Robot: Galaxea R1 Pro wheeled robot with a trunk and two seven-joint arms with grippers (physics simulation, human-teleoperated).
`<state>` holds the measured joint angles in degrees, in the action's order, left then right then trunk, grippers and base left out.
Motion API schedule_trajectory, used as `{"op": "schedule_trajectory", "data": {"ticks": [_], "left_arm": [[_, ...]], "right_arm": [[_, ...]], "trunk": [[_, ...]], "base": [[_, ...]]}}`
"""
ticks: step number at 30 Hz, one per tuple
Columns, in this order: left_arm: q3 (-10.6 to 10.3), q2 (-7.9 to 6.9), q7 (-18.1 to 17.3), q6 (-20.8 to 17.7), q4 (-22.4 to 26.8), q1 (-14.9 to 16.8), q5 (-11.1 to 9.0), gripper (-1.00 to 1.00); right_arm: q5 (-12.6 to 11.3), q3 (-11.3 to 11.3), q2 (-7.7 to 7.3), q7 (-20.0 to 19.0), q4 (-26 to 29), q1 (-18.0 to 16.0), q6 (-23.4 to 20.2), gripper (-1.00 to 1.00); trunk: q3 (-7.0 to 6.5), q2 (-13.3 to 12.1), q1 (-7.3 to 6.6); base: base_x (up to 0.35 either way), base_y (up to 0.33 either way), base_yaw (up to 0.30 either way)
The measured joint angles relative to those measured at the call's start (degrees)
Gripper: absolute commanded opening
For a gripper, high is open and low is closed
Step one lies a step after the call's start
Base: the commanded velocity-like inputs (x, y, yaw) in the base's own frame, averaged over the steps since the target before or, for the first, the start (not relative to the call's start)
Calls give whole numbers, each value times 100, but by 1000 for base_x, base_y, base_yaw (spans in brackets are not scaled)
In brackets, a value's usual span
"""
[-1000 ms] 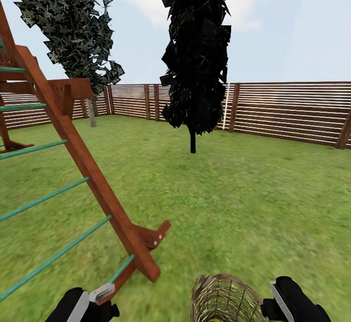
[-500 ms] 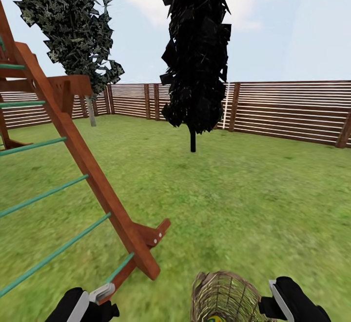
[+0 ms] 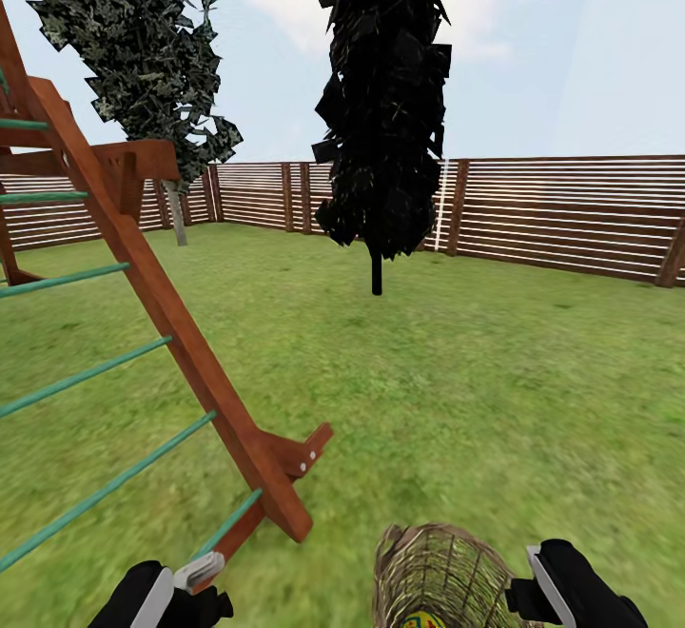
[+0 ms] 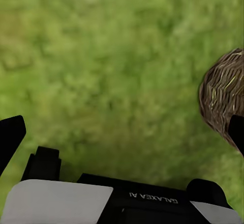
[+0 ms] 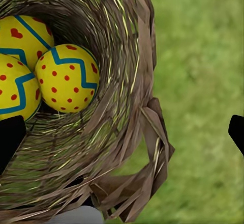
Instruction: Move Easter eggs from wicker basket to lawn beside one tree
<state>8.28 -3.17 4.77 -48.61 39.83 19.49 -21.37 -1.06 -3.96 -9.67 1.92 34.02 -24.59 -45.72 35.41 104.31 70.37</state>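
Three eggs (image 5: 66,79) lie touching in the basket (image 5: 127,132) on the grass (image 3: 457,390). Both grippers, left (image 4: 124,132) and right (image 5: 124,132), are spread wide, holding nothing.

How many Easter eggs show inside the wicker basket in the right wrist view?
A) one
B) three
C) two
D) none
B: three yellow, red-dotted eggs lie together at the bottom of the wicker basket.
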Motion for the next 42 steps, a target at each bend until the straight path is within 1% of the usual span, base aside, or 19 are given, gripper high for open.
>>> {"op": "schedule_trajectory", "data": {"ticks": [4, 11, 21, 34, 41, 42], "left_arm": [[2, 0, -3, 0, 0, 0, -12, 100], [4, 0, 0, 0, 0, 0, -8, 100], [4, 3, -7, 0, 0, 0, -15, 100], [1, 29, -2, 0, 0, 0, -8, 100], [7, 35, -7, 1, 0, 0, -16, 100], [5, 35, -8, 1, 0, 0, -16, 100]], "right_arm": [[4, 0, -1, 0, 0, 0, 0, 100], [4, 9, 11, 0, -2, 0, 0, 100], [5, 5, 9, 0, 0, 0, 0, 100], [-3, 0, -1, 0, 0, 0, 0, 100], [0, 8, 22, 0, -6, 0, 0, 100], [0, 5, 23, 0, -6, 0, 0, 100]], "trunk": [[0, 0, 1], [0, 0, 2], [0, 0, 0], [233, 520, 285], [233, 521, 286], [251, 560, 307]], "base": [[-67, 0, 0], [-237, 0, 0], [-17, 0, 0], [0, 0, 0], [0, 0, 0], [0, 0, 0]]}}
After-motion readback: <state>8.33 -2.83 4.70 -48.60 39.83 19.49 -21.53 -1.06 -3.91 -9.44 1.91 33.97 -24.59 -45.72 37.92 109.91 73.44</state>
